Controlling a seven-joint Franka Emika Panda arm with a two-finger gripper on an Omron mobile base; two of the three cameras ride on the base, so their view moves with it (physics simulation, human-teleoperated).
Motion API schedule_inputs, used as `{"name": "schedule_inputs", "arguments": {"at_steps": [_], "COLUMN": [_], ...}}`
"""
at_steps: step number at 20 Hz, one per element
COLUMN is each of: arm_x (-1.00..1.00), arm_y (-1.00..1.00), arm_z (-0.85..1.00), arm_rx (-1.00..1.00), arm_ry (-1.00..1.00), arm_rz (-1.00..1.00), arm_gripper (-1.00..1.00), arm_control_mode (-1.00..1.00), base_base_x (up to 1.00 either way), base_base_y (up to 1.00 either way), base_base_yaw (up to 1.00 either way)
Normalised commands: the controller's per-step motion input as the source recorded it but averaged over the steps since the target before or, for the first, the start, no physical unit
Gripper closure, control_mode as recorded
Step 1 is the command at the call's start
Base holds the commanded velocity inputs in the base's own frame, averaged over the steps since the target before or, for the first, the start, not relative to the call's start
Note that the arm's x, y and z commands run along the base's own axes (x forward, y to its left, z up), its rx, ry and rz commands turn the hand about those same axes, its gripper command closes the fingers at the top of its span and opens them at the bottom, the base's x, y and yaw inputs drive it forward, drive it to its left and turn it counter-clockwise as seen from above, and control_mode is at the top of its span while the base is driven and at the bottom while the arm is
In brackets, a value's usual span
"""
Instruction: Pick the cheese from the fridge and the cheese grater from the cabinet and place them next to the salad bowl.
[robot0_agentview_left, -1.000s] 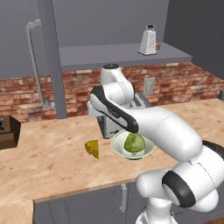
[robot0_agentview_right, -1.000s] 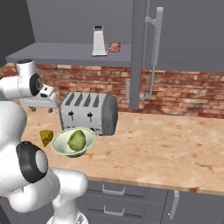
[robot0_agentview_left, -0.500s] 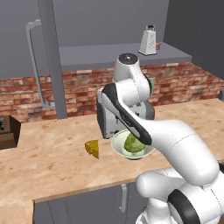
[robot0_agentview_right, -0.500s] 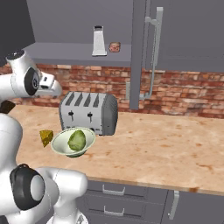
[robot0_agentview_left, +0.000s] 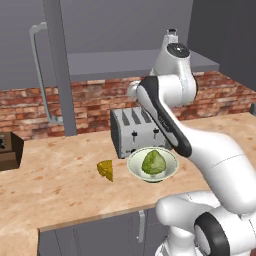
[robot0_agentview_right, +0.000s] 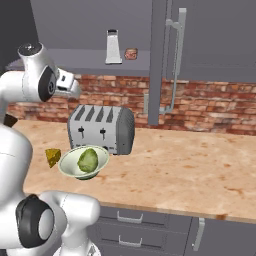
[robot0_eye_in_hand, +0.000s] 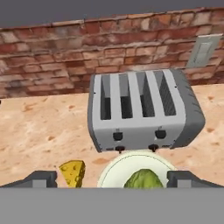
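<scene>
Wood-look surface (robot0_agentview_right: 200, 165) under a brick wall. Cheese (robot0_agentview_left: 105, 169) already sits just left of the salad bowl (robot0_agentview_left: 152, 164), toaster (robot0_agentview_left: 135, 130) just behind the bowl. End effector (robot0_eye_in_hand: 112, 178) is wide open, holding nothing, above the bowl. Grater (robot0_agentview_right: 113, 47) stands on the open cabinet shelf (robot0_agentview_right: 95, 62) above the toaster: lift clear of the shelf edge, approach level, grip its narrow faces.

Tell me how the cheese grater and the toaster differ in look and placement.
The cheese grater is narrow, upright and tapers toward its top; the toaster is wide and boxy with four slots. The cheese grater stands up on the open cabinet shelf; the toaster sits on the counter just behind the salad bowl. The cheese grater looks much smaller than the toaster. Both are silver metal.
</scene>
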Motion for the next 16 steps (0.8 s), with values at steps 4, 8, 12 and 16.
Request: {"name": "schedule_inputs", "arguments": {"at_steps": [4,8,12,16], "arm_x": [0.04,0.03,0.12,0.07], "arm_y": [-0.33,-0.39,-0.43,-0.48], "arm_z": [0.64,0.61,0.4,0.3], "arm_rx": [0.07,0.01,0.0,0.0], "arm_ry": [-0.05,-0.15,-0.17,-0.19], "arm_rz": [-0.02,-0.04,-0.04,0.0], "arm_gripper": [-1.0,-1.0,-1.0,-1.0], "arm_control_mode": [-1.0,-1.0,-1.0,-1.0], "base_base_x": [0.0,0.0,0.0,0.0], "base_base_y": [0.0,0.0,0.0,0.0], "base_base_yaw": [0.0,0.0,0.0,0.0]}}
